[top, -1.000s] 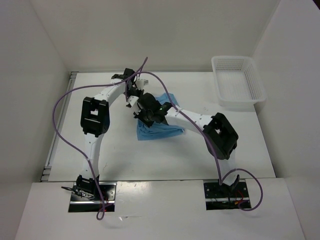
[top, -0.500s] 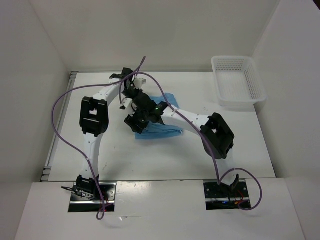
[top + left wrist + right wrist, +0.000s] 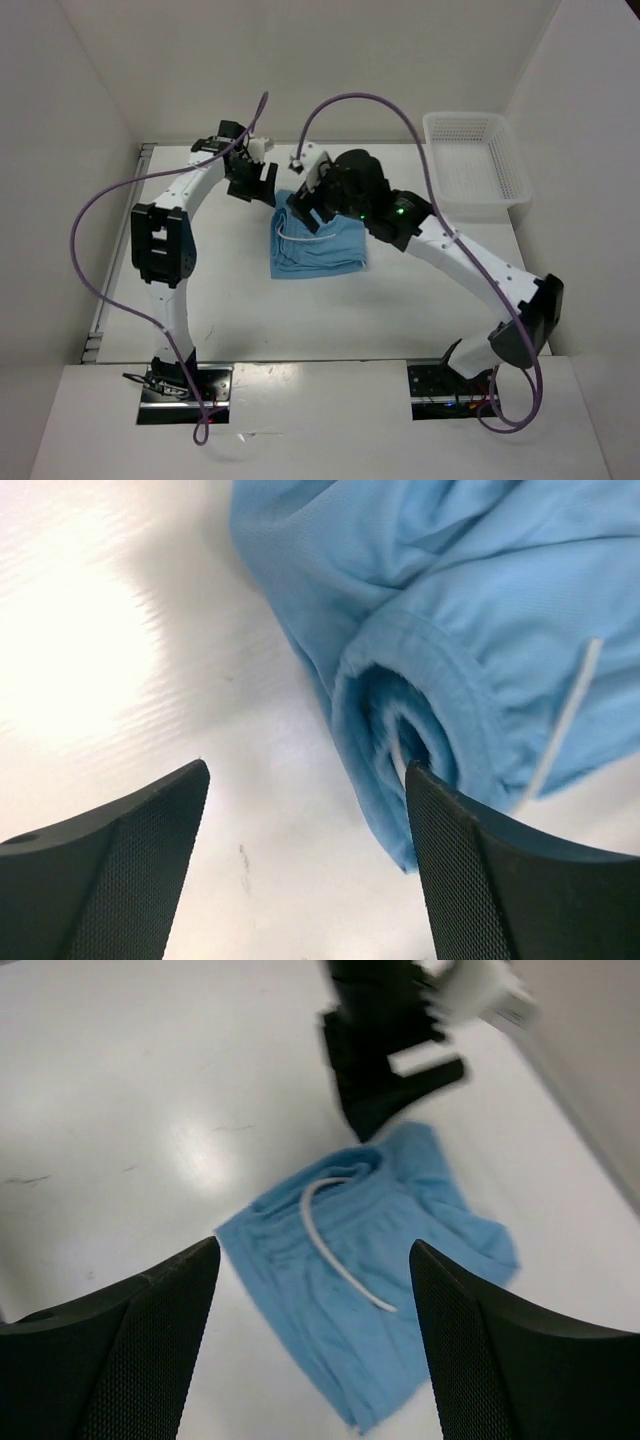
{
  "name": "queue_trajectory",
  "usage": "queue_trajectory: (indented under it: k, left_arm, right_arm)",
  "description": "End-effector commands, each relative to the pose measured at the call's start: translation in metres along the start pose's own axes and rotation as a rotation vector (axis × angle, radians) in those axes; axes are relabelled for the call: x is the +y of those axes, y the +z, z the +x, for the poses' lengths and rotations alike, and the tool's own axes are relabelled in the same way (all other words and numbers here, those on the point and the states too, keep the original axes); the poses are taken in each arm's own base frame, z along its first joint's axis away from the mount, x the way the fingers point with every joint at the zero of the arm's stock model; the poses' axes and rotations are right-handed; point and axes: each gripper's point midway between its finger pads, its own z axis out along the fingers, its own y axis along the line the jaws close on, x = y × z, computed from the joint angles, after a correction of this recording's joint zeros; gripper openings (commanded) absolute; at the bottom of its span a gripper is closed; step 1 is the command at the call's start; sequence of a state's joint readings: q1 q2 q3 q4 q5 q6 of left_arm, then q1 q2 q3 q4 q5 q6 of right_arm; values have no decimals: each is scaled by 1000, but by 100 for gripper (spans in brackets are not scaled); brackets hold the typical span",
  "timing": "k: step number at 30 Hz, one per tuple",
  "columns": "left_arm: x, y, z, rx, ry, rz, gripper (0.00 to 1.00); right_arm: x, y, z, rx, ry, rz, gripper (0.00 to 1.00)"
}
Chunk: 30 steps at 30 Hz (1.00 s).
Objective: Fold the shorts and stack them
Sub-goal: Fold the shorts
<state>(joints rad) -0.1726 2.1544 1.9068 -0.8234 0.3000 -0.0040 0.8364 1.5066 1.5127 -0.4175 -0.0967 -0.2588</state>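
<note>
The light blue shorts lie folded flat on the white table, with the white drawstring curled across their left part. My left gripper hovers open just off their back-left corner. In the left wrist view the rolled waistband of the shorts sits beside the right finger, and only bare table lies between the jaws of the left gripper. My right gripper hangs open above the back edge of the shorts, well clear of the cloth. The right gripper holds nothing; the drawstring shows below it.
A white plastic mesh basket stands at the back right of the table. White walls close in the back and both sides. Purple cables loop over both arms. In the right wrist view my left gripper shows beyond the shorts.
Both grippers have opened and let go of the shorts. The right arm lifted and swung back and right; the left gripper drew back left. The shorts now lie flat and uncovered.
</note>
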Motion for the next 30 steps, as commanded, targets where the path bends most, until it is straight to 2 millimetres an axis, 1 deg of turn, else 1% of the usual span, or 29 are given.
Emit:
queue_trajectory:
  k: [1, 2, 3, 4, 5, 6, 7, 8, 9, 10, 11, 12, 14, 15, 16, 17, 18, 19, 20, 21, 22, 24, 25, 26, 27, 28, 29, 30]
  left_arm:
    - [-6, -68, -24, -167, 24, 0, 87]
    - [-2, -78, -26, -196, 19, -1, 87]
    - [17, -84, -13, -194, -26, -15, 88]
    - [21, -107, -18, -258, -25, -28, 92]
    - [32, -117, -14, -283, -42, -47, 94]
    - [43, -125, -9, -303, -63, -67, 98]
    - [64, -150, -7, -366, -93, -114, 100]
    - [75, -146, 13, -336, -135, -132, 100]
    - [80, -158, 18, -361, -147, -151, 100]
    - [92, -163, 26, -364, -178, -171, 100]
    - [92, -163, 40, -344, -200, -164, 100]
    - [91, -162, 47, -334, -214, -155, 100]
    - [91, -160, 60, -317, -231, -155, 100]
    - [89, -157, 66, -322, -229, -157, 100]
    - [95, -160, 71, -330, -238, -178, 100]
    - [99, -164, 73, -348, -245, -191, 100]
    - [103, -176, 70, -395, -233, -227, 100]
    - [107, -176, 78, -397, -246, -245, 100]
    - [112, -187, 79, -432, -251, -261, 100]
    - [112, -189, 80, -443, -253, -258, 100]
    - [114, -188, 81, -448, -257, -250, 100]
    - [110, -184, 83, -443, -257, -226, 100]
    - [109, -184, 85, -443, -257, -226, 100]
    - [109, -184, 85, -443, -257, -226, 100]
    - [110, -185, 83, -451, -253, -229, 100]
    - [110, -185, 83, -451, -253, -229, 100]
    - [110, -185, 83, -451, -253, -229, 100]
    - [110, -185, 83, -451, -253, -229, 100]
  right_arm:
    - [-59, -25, 13, 15, -23, 219, 82]
    - [-84, -33, 30, 50, -43, 288, 82]
    - [-103, -48, 34, 54, -53, 357, 83]
    - [-118, -56, 40, 57, -53, 395, 83]
    - [-149, -71, 66, 102, -23, 471, 83]
    - [-164, -86, 72, 100, -6, 519, 83]
    - [-177, -96, 82, 116, 1, 556, 83]
    - [-198, -111, 104, 143, 21, 621, 84]
    - [-207, -122, 111, 148, 34, 656, 84]
    - [-213, -134, 113, 138, 41, 688, 84]
    - [-223, -147, 130, 168, 53, 728, 84]
    - [-226, -159, 128, 147, 53, 759, 84]
    - [-232, -173, 137, 141, 64, 797, 85]
    - [-239, -187, 143, 138, 98, 840, 85]
    - [-241, -201, 132, 92, 100, 870, 85]
    - [-241, -207, 140, 98, 117, 886, 85]
    - [-247, -220, 137, 76, 131, 927, 85]
    - [-244, -228, 137, 58, 127, 939, 85]
    - [-245, -234, 135, 45, 136, 956, 86]
    - [-246, -241, 141, 48, 155, 976, 86]
    - [-245, -244, 143, 45, 157, 980, 86]
    - [-238, -247, 149, 39, 170, 978, 86]
    - [-237, -249, 159, 53, 179, 986, 86]
    - [-233, -255, 160, 52, 181, 996, 86]
    - [-230, -254, 161, 43, 189, 988, 86]
    - [-228, -256, 168, 59, 199, 991, 86]
    - [-228, -260, 167, 52, 197, 1003, 86]
    - [-224, -262, 169, 56, 199, 1001, 86]
